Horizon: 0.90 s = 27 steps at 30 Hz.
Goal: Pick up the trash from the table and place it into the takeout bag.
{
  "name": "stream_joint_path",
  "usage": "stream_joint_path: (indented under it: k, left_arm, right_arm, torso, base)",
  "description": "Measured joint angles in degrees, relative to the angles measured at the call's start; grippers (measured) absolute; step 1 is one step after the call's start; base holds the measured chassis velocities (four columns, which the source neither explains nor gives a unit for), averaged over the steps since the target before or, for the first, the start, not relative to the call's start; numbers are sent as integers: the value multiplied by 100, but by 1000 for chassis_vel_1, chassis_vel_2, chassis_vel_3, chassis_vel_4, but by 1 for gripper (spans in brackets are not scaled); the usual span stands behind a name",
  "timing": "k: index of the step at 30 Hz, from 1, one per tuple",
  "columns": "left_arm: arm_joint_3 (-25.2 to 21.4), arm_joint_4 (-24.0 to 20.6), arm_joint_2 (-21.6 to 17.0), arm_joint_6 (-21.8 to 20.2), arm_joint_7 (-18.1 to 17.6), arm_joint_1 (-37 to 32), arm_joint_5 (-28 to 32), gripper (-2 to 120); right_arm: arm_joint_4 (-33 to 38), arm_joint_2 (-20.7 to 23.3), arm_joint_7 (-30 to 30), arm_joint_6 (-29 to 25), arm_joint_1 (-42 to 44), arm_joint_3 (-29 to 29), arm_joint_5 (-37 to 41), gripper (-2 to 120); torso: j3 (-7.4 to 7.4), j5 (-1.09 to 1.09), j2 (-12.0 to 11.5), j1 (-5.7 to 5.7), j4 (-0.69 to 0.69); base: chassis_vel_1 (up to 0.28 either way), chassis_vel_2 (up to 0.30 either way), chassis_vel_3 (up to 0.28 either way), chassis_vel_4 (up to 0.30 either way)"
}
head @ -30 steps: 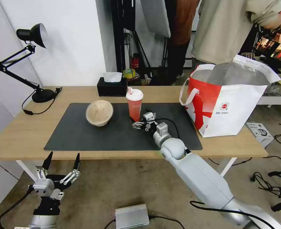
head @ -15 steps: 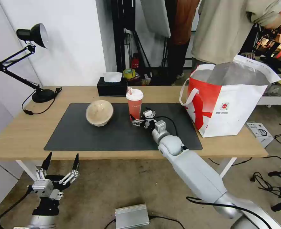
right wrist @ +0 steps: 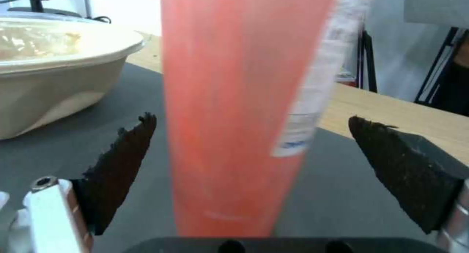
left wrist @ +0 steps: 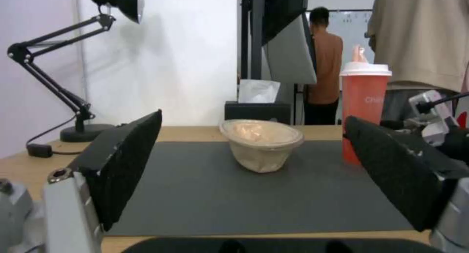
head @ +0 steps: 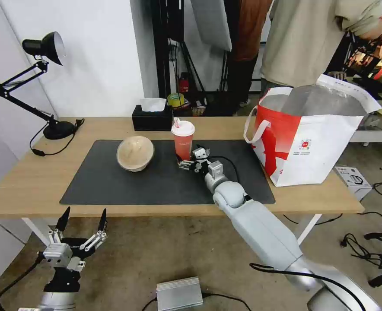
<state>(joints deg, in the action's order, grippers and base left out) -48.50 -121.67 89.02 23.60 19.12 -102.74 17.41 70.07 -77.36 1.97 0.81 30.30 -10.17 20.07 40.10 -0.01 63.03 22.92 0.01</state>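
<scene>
The trash on the table [head: 31,177] is a tall red cup [head: 183,142] with a white lid and straw, and a beige-tan bowl [head: 135,153] to its left, both on the dark grey mat [head: 113,185]. My right gripper [head: 186,162] is open at the cup's base. In the right wrist view the cup [right wrist: 234,99] stands between the open fingers [right wrist: 122,165], with the bowl [right wrist: 54,73] beside it. The red-and-white takeout bag [head: 312,147] stands open at the table's right end. My left gripper [head: 85,212] is held open in front of the table's front edge, facing the bowl [left wrist: 261,143] and cup [left wrist: 364,106].
A black tissue box [head: 152,119] sits behind the mat, and a black desk lamp [head: 58,129] stands at the back left. A grey metal box [head: 178,293] and cables lie on the floor. People stand behind the table.
My right arm has reached forward and left, bringing its open gripper up to the red cup's base. The left arm, cup, bowl and bag have not moved.
</scene>
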Motion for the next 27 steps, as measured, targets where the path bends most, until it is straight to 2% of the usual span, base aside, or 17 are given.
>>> stream_joint_path:
  k: [5, 10, 13, 14, 18, 19, 21, 23, 24, 27]
  left_arm:
    - [-2, 36, 0, -3, 0, 7, 2, 100]
    - [-4, 68, -16, -4, 0, 20, 12, 100]
    - [8, 94, -24, -4, -1, 36, 14, 100]
    - [8, 94, -24, -4, -1, 36, 14, 100]
    - [21, 109, -50, -5, -1, 52, 21, 100]
    - [21, 109, -50, -5, -1, 52, 21, 100]
    - [22, 109, -53, -7, -1, 52, 23, 100]
    - [23, 109, -54, -7, 0, 52, 23, 100]
    - [23, 109, -53, -7, -1, 52, 23, 100]
    - [20, 109, -52, -7, 0, 52, 25, 100]
  right_arm:
    - [-90, -81, -5, -34, -11, -4, -33, 100]
    - [-142, -80, -29, -73, -11, -6, -43, 89]
    - [-165, -74, -59, -113, -10, -4, -45, 74]
    - [-165, -74, -59, -113, -10, -4, -45, 74]
    - [-141, -45, -73, -128, 21, -4, -41, 53]
    - [-141, -45, -73, -128, 21, -4, -41, 53]
    - [-126, -35, -73, -130, 32, -4, -40, 44]
    - [-122, -35, -72, -132, 37, -3, -40, 40]
    - [-122, -36, -71, -136, 40, 0, -39, 33]
    - [-108, -38, -69, -138, 42, 3, -28, 25]
  torso:
    - [0, 0, 0, 0, -1]
    - [0, 0, 0, 0, -1]
    - [0, 0, 0, 0, -1]
    - [0, 0, 0, 0, -1]
    - [0, 1, 0, 0, -1]
    - [0, 1, 0, 0, -1]
    - [0, 0, 0, 0, -1]
    - [0, 1, 0, 0, -1]
    - [0, 0, 0, 0, -1]
    - [0, 1, 0, 0, -1]
  base:
    - [0, 0, 0, 0]
    - [0, 0, 0, 0]
    - [0, 0, 0, 0]
    - [0, 0, 0, 0]
    - [0, 0, 0, 0]
    - [0, 0, 0, 0]
    - [0, 0, 0, 0]
    - [0, 0, 0, 0]
    - [0, 0, 0, 0]
    - [0, 0, 0, 0]
